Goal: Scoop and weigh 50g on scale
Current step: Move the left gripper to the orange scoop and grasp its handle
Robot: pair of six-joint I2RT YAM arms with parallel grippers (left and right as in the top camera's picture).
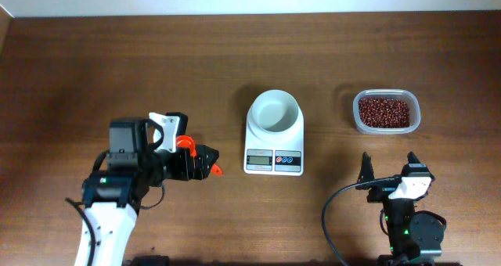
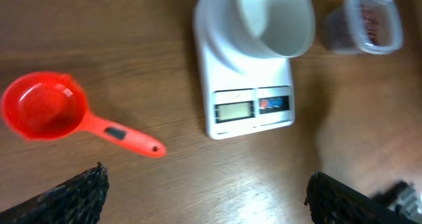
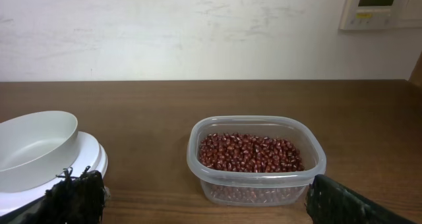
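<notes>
Both arms' jaws hang wide open and empty near the table's front edge, the left arm above the red scoop, likely to grasp it, the scale mid-table near the bean tub.

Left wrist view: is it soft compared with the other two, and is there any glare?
Left wrist: soft throughout, the scale display unreadable, the bean tub smeared; pale sheen on the table near the bottom. Right wrist: sharp on the beans, only the frame's lower corners blurred. Overhead: even light, crisp.
</notes>
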